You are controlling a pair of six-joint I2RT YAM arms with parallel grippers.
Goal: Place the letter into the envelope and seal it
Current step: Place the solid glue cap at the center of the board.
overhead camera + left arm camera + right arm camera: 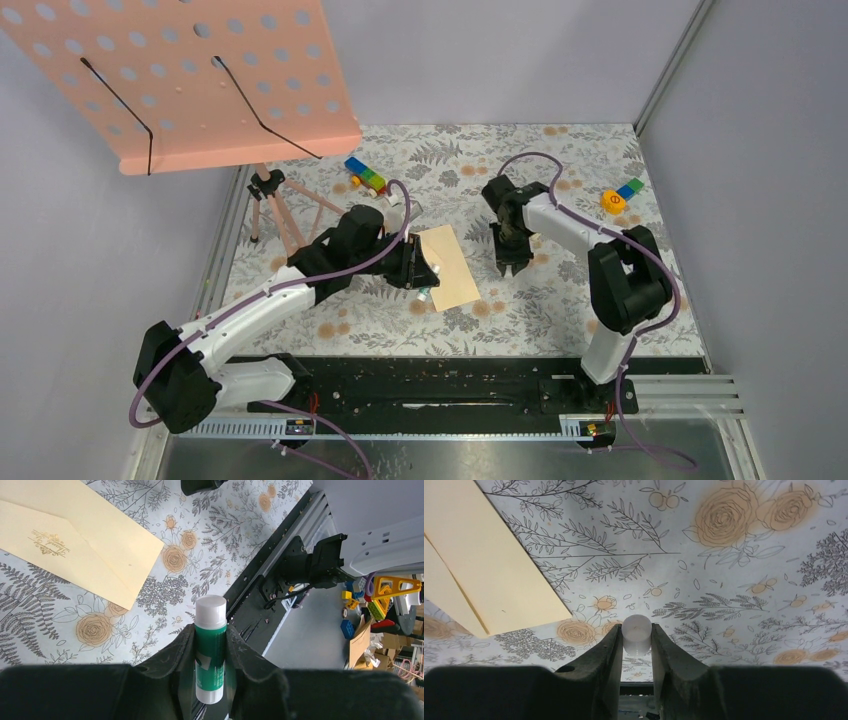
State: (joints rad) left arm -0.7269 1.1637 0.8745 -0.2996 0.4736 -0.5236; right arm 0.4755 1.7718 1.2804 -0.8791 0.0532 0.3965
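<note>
No legible text is present. One printed marking stands on the envelope (100,535): a short line of ornate gold script with flourishes, ahead of the left jaws and to their left in the left wrist view. Its letters cannot be resolved. The glue stick (210,650), clamped between the left jaws, carries a green label with white print. The print is partly hidden by the jaws and cannot be read. A yellow disc (613,200), beyond the right jaws toward the far right of the surface (560,300), bears a red mark, too small to read.
</note>
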